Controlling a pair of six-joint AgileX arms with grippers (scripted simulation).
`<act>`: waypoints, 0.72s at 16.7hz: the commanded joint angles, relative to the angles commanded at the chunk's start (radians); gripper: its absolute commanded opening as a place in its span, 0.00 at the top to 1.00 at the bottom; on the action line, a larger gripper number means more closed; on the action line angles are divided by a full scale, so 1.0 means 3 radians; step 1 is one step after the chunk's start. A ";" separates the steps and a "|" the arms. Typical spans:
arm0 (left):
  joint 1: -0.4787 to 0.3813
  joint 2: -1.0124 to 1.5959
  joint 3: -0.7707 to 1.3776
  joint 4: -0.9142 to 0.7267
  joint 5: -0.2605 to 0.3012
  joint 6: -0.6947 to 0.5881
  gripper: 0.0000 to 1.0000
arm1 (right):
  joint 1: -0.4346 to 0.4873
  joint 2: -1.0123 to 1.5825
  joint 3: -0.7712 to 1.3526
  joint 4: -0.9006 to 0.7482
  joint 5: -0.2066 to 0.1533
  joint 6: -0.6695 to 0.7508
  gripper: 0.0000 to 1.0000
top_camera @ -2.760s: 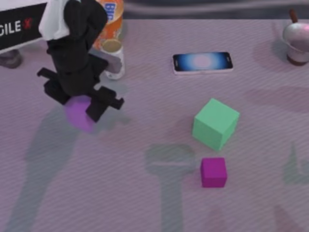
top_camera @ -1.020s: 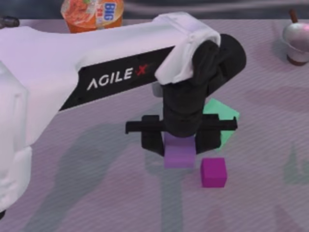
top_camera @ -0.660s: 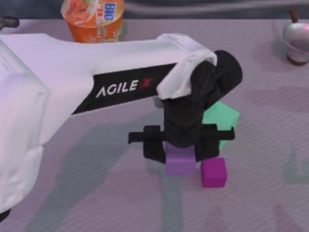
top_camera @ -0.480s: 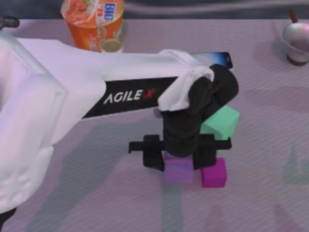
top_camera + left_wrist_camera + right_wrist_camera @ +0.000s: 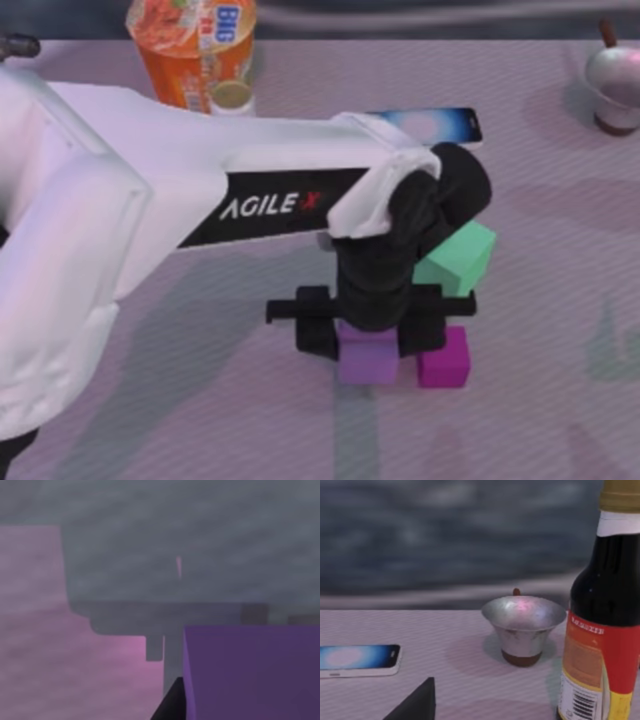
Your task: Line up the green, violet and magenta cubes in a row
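My left gripper is shut on the violet cube, low over the table near the front middle. In the left wrist view the violet cube fills the corner, with one black finger pressed flat against its side. The small magenta cube sits just to the right of the violet one, with only a narrow gap between them. Behind the two, the large green cube is partly hidden by my left wrist. My right arm is parked out of the top view.
An orange noodle cup and a small capped jar stand at the back left. A phone lies behind my left arm. A silver bowl is at the back right, beside a dark sauce bottle.
My left gripper has carried the violet cube from the left side to the middle, then down and toward the front, close beside the magenta cube.
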 joint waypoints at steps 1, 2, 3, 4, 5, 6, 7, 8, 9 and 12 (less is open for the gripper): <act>0.0000 0.0000 0.0000 0.0000 0.0000 0.0000 0.70 | 0.0000 0.0000 0.0000 0.0000 0.0000 0.0000 0.00; 0.0000 0.0000 0.0000 0.0000 0.0000 0.0000 0.62 | 0.0000 0.0000 0.0000 0.0000 0.0000 0.0000 0.00; 0.0000 0.0000 0.0000 0.0000 0.0000 0.0000 0.55 | 0.0000 0.0000 0.0000 0.0000 0.0000 0.0000 0.00; 0.0000 0.0000 0.0000 0.0000 0.0000 0.0000 0.47 | 0.0000 0.0000 0.0000 0.0000 0.0000 0.0000 0.00; 0.0000 0.0000 0.0000 0.0000 0.0000 0.0000 0.40 | 0.0000 0.0000 0.0000 0.0000 0.0000 0.0000 0.00; 0.0000 0.0000 0.0000 0.0000 0.0000 0.0000 0.32 | 0.0000 0.0000 0.0000 0.0000 0.0000 0.0000 0.00; 0.0000 0.0000 0.0000 0.0000 0.0000 0.0000 0.25 | 0.0000 0.0000 0.0000 0.0000 0.0000 0.0000 0.00; 0.0000 0.0000 0.0000 0.0000 0.0000 0.0000 0.17 | 0.0000 0.0000 0.0000 0.0000 0.0000 0.0000 0.00; 0.0000 0.0000 0.0000 0.0000 0.0000 0.0000 0.10 | 0.0000 0.0000 0.0000 0.0000 0.0000 0.0000 0.00; 0.0000 0.0000 0.0000 0.0000 0.0000 0.0000 0.00 | 0.0000 0.0000 0.0000 0.0000 0.0000 0.0000 0.00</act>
